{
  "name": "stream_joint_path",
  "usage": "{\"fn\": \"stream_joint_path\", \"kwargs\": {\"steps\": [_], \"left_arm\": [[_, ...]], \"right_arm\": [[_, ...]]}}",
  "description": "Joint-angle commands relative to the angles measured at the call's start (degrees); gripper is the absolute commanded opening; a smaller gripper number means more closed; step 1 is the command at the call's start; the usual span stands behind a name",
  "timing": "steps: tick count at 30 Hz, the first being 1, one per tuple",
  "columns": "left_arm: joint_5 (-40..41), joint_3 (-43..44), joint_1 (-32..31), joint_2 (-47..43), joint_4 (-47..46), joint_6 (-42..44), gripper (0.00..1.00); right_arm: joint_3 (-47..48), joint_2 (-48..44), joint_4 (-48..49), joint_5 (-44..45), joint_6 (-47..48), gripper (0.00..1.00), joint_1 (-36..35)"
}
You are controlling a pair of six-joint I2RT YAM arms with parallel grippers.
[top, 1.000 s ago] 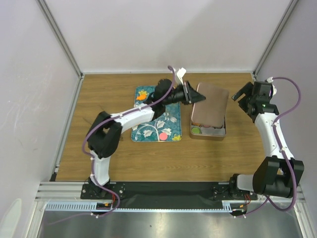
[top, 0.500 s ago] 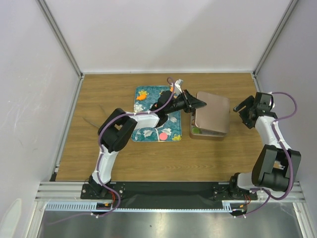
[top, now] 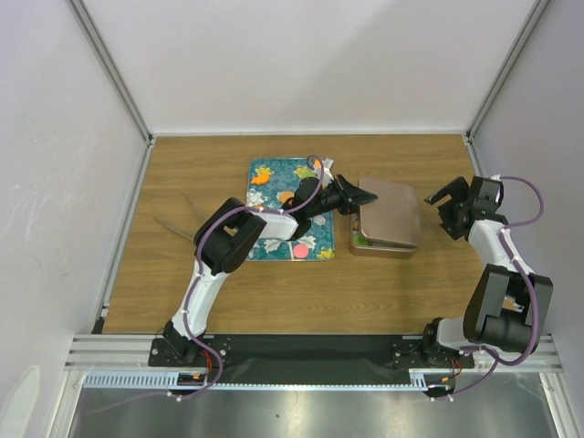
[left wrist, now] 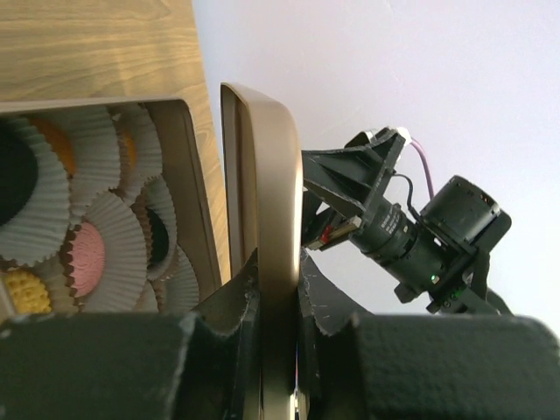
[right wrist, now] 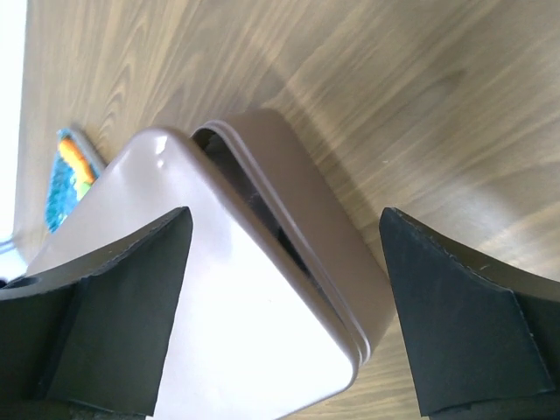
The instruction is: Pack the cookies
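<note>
Top external view: packing looks close to done but is not finished. Left pincer [top: 358, 195] is clamped on the left edge of the rose-gold lid [top: 392, 210]. The lid sits tilted over the open tin [top: 383, 248], not seated; the tin's near rim shows below it.

Left wrist view: the lid's edge is pinched between the fingers, standing just beside the tin wall with a gap between them. Inside the tin, cookies [left wrist: 86, 262] lie in white paper cups [left wrist: 114, 157]: pink, black, orange and yellow ones show.

Left to do, by my reading: seat the lid. One pink cookie [top: 300, 249] is on the near edge of the teal flowered tray [top: 315, 239], left of the tin, so not all are packed. An orange spot near the tray's middle may be a cookie or a printed flower; cannot tell.

Right pincer [top: 452, 205] hangs just right of the lid, fingers spread wide, holding nothing. Its wrist view looks down on the lid's corner and the tin rim under it.

Surface: brown wood-grain bench [top: 274, 292], tray and tin side by side around the centre. A metal rail [top: 301, 351] runs along the near edge, where the arm bases are bolted.

Room: plain pale walls [top: 319, 64] on three sides, with metal posts [top: 109, 68] at the far corners.
</note>
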State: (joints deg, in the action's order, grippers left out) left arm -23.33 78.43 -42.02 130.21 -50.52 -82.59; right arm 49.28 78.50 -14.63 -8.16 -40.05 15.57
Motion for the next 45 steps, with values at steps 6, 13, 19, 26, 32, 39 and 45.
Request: {"fn": "stream_joint_path", "kwargs": {"steps": [6, 13, 19, 26, 32, 39, 45], "left_arm": [[0.7, 3.9, 0.6, 2.8, -5.1, -2.6, 0.08], [0.4, 4.2, 1.0, 3.7, -5.3, -3.2, 0.09], [-0.5, 4.0, 1.3, 4.3, -5.2, -3.6, 0.12], [-1.4, 3.0, 1.4, 4.2, -4.8, -3.6, 0.14], [-2.4, 1.9, 1.4, 3.6, -3.8, -2.7, 0.19], [-2.9, 1.1, 1.6, 3.2, -2.8, -2.0, 0.26], [-3.1, 0.1, 2.0, 2.5, -2.6, -1.4, 0.28]], "right_arm": [[-3.7, -0.1, 11.0, -10.5, -0.2, 0.96, -0.1], [-6.1, 1.1, 14.0, -11.9, 1.0, 0.96, -2.5], [-8.0, 3.1, 17.3, -13.4, 1.6, 0.95, -2.9], [-8.5, 3.6, 17.8, -14.7, 2.3, 0.90, -2.9], [-8.9, 3.7, 18.3, -15.5, 2.8, 0.84, -2.9], [-9.0, 3.9, 18.1, -15.8, 3.2, 0.81, -3.3], [-8.8, 3.9, 17.6, -15.6, 3.9, 0.73, -3.9]]}}
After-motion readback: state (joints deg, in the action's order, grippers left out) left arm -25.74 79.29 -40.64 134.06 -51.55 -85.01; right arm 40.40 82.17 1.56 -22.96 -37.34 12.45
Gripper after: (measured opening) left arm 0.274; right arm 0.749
